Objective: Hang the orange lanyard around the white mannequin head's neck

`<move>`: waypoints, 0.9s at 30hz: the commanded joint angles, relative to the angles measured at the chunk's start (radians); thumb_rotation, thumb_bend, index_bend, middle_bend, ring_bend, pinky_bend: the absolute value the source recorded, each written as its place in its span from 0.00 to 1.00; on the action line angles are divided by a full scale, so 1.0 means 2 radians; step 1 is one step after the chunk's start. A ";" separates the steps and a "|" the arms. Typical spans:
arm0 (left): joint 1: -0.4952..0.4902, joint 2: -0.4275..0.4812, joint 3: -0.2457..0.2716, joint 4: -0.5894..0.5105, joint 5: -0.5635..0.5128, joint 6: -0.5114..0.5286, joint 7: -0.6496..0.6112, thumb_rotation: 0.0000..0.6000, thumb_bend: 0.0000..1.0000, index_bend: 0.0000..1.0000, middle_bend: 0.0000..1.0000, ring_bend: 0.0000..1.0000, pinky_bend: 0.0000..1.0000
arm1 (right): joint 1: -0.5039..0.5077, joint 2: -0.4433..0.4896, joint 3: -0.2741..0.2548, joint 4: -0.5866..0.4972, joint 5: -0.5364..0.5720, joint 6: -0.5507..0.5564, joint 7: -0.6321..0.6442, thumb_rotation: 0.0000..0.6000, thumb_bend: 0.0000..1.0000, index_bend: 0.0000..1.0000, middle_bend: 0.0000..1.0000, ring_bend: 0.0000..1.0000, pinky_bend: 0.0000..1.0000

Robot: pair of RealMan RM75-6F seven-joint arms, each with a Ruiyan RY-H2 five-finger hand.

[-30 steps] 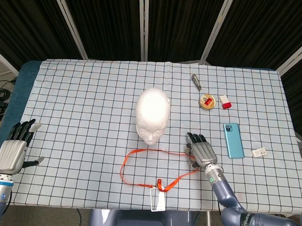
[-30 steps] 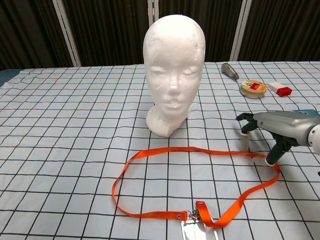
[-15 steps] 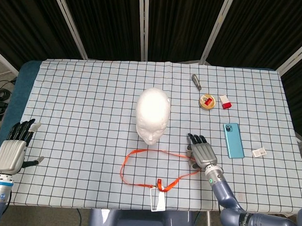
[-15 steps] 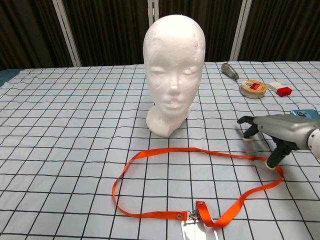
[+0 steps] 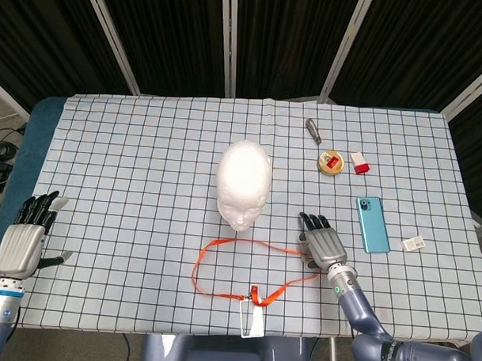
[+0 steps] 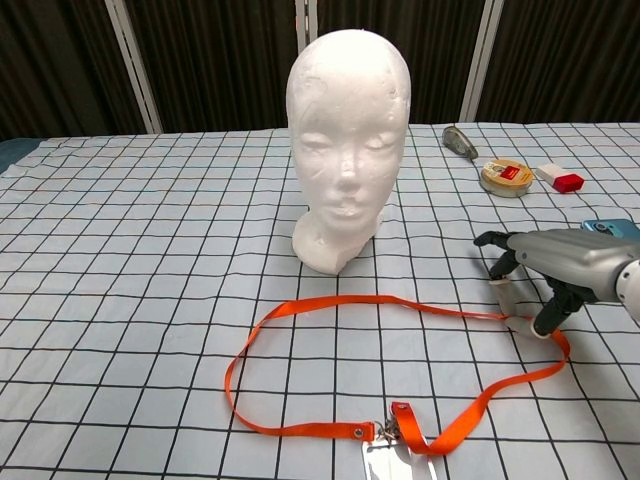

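Observation:
The white mannequin head [image 5: 243, 177] [image 6: 348, 130] stands upright mid-table, facing me. In front of it the orange lanyard [image 5: 247, 242] [image 6: 350, 300] lies flat as a wide loop, its clear badge holder [image 5: 252, 320] [image 6: 400, 464] at the near table edge. My right hand [image 5: 322, 243] [image 6: 555, 265] hovers palm down over the loop's right bend, fingers curved down, with a fingertip and the thumb touching the strap; the strap is not lifted. My left hand [image 5: 21, 244] hovers over the table's left edge, fingers spread, holding nothing.
Right of my right hand lies a blue phone [image 5: 372, 225] [image 6: 610, 226]. Further back are a round tin [image 5: 330, 162] [image 6: 505, 177], a red-and-white eraser [image 5: 359, 162] [image 6: 560, 178] and a metal tool [image 5: 312, 131] [image 6: 458, 140]. A small white tag [image 5: 414, 243] sits far right.
My right hand has shifted slightly right and lower onto the strap, nudging the loop's right bend a little rightward. The left hand barely moved.

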 commanded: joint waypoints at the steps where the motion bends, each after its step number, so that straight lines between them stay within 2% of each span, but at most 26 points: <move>1: -0.007 -0.005 -0.002 -0.001 -0.003 -0.012 -0.003 1.00 0.00 0.00 0.00 0.00 0.00 | -0.003 0.008 -0.001 -0.010 -0.011 0.004 0.009 1.00 0.43 0.70 0.01 0.00 0.00; 3: -0.021 -0.011 -0.007 -0.002 -0.004 -0.030 -0.008 1.00 0.03 0.00 0.00 0.00 0.00 | -0.005 0.016 -0.002 -0.020 -0.018 0.005 0.013 1.00 0.44 0.71 0.01 0.00 0.00; 5: -0.037 -0.016 -0.010 -0.008 -0.006 -0.056 -0.015 1.00 0.12 0.00 0.00 0.00 0.00 | -0.005 0.023 -0.002 -0.030 -0.023 0.006 0.017 1.00 0.45 0.71 0.02 0.00 0.00; 7: -0.063 -0.024 -0.017 -0.017 -0.014 -0.097 -0.017 1.00 0.17 0.02 0.00 0.00 0.00 | -0.006 0.031 -0.001 -0.042 -0.027 0.006 0.022 1.00 0.45 0.71 0.02 0.00 0.00; 11: -0.109 -0.051 -0.037 -0.026 -0.052 -0.165 -0.001 1.00 0.18 0.10 0.00 0.00 0.00 | -0.006 0.042 0.002 -0.060 -0.031 0.006 0.029 1.00 0.45 0.72 0.02 0.00 0.00; 14: -0.146 -0.080 -0.054 -0.028 -0.100 -0.219 0.011 1.00 0.19 0.13 0.00 0.00 0.00 | -0.005 0.046 0.004 -0.067 -0.031 0.007 0.030 1.00 0.45 0.72 0.02 0.00 0.00; 21: -0.208 -0.148 -0.073 -0.002 -0.176 -0.271 0.060 1.00 0.23 0.26 0.00 0.00 0.00 | -0.003 0.050 0.006 -0.073 -0.028 0.008 0.031 1.00 0.45 0.72 0.02 0.00 0.00; 27: -0.238 -0.198 -0.076 0.026 -0.198 -0.280 0.081 1.00 0.25 0.32 0.00 0.00 0.00 | -0.002 0.052 0.008 -0.071 -0.026 0.006 0.036 1.00 0.45 0.73 0.02 0.00 0.00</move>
